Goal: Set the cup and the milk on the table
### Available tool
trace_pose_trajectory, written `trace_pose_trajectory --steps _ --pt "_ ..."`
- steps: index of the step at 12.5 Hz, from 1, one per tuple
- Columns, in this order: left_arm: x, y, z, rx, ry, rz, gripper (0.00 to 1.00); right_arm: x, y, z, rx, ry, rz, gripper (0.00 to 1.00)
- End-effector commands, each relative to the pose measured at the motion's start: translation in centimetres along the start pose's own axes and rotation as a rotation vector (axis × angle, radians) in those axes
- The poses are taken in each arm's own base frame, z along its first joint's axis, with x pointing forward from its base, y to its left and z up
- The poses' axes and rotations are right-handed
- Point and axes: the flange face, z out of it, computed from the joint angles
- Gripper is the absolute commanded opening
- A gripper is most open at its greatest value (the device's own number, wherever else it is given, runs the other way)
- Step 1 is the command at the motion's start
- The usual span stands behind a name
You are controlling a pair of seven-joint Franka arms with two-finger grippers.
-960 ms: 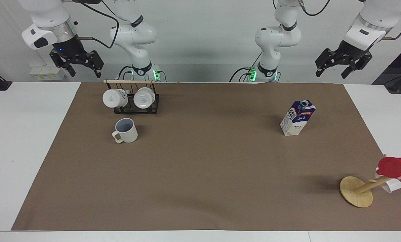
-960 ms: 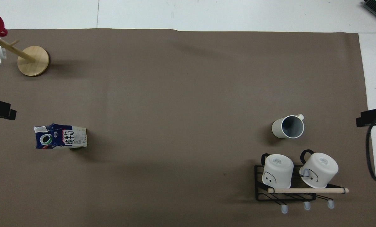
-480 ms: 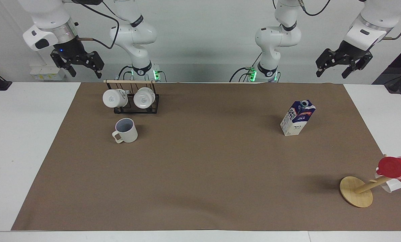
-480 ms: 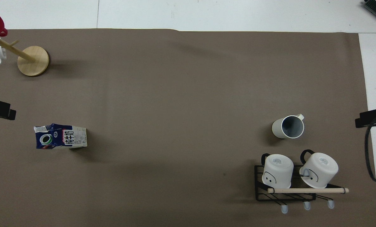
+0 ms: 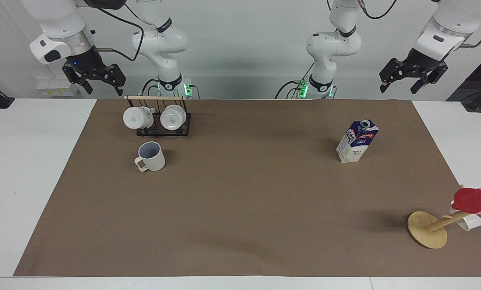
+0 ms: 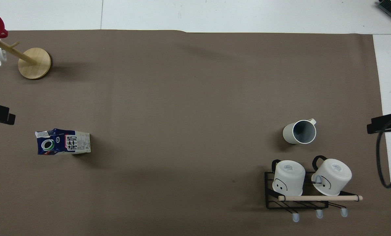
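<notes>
The cream-white cup [image 5: 151, 156] stands upright on the brown mat of the table [image 5: 240, 209], toward the right arm's end; it also shows in the overhead view [image 6: 300, 132]. The milk [image 5: 357, 141] stands upright on the mat toward the left arm's end, and it shows in the overhead view [image 6: 62, 141] too. My right gripper [image 5: 103, 85] hangs open and empty, raised above the table's edge beside the rack. My left gripper [image 5: 398, 88] hangs open and empty, raised above the table's edge at its own end. Neither touches anything.
A black wire rack [image 5: 163, 128] with two white logo mugs [image 5: 133, 117] stands just nearer to the robots than the cup. A wooden mug tree [image 5: 427, 229] with a red cup [image 5: 472, 201] and a small white mug stands farthest from the robots at the left arm's end.
Both grippers have barely moved. The cup and the milk have not moved.
</notes>
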Motion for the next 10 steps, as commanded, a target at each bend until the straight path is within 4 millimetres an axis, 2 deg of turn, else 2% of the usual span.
trace_pose_trajectory --steps 1,4,5,6,7,10 --pt "-0.4 -0.3 -0.6 0.016 0.005 -0.001 1.00 -0.5 -1.2 0.8 0.008 0.023 0.025 1.00" --pt "-0.5 -0.3 -0.4 0.017 -0.007 -0.003 1.00 0.3 -2.9 2.0 0.008 0.053 -0.010 1.00" --pt "-0.7 -0.4 -0.4 0.016 -0.009 -0.007 1.00 0.6 -3.3 3.3 0.007 0.048 -0.015 1.00" --pt "-1.0 -1.1 -0.3 0.015 -0.012 -0.017 1.00 1.0 -4.6 4.3 0.009 0.065 -0.035 1.00" --pt "-1.0 -1.5 -0.1 0.015 -0.013 -0.027 1.00 1.3 -5.3 5.6 0.009 0.073 -0.040 1.00" --pt "-1.3 -1.6 -0.1 0.013 -0.007 -0.029 1.00 2.1 -6.8 11.3 0.002 0.041 -0.033 1.00"
